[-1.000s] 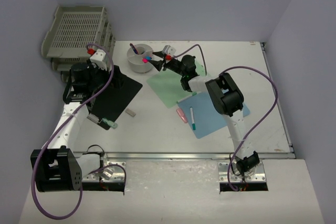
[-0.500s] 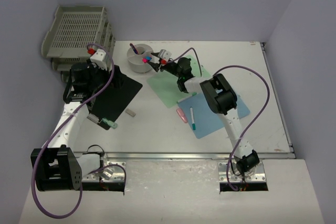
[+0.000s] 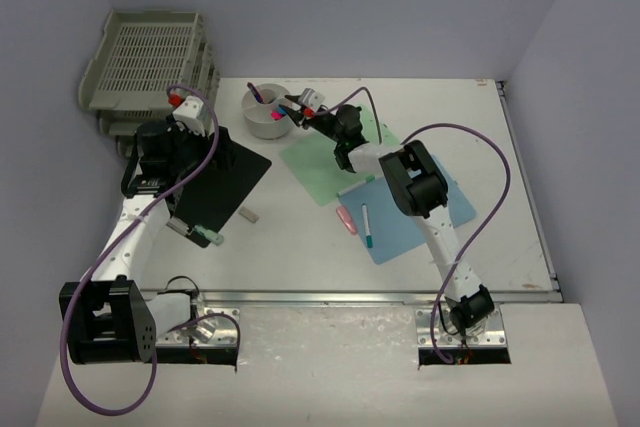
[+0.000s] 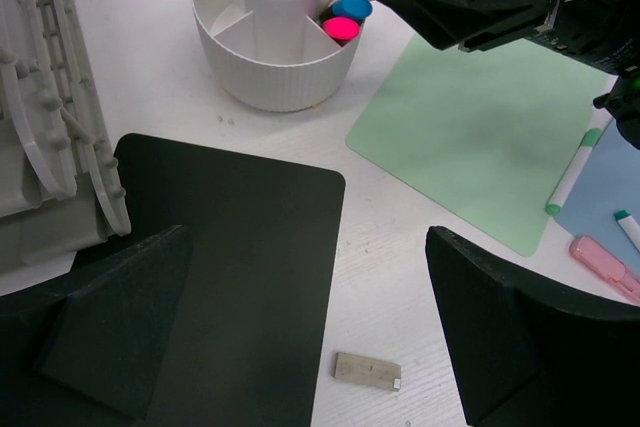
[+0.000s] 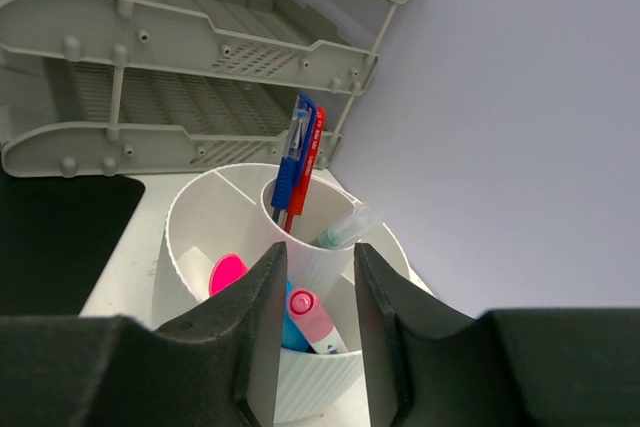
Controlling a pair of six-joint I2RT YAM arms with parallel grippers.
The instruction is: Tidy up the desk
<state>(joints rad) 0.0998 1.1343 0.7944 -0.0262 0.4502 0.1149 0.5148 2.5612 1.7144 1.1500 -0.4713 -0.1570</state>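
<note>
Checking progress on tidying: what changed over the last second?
The right tool moved left, farther over the white pen holder; its fingers stand apart with a pink-and-white marker visible between them. The left tool, black mat, papers and loose pens stayed put.

This is a robotics lab cell set up as an office workstation. Plain pale walls (image 3: 350,7) box in a white desk (image 3: 480,117), and a cabled left arm (image 3: 128,232) and right arm (image 3: 450,247) are bolted at its near edge. Office goods show the theme: stacked grey letter trays (image 3: 150,57), a white pen cup (image 3: 267,112), a green sheet (image 3: 315,172) and a blue sheet (image 3: 400,232).
</note>
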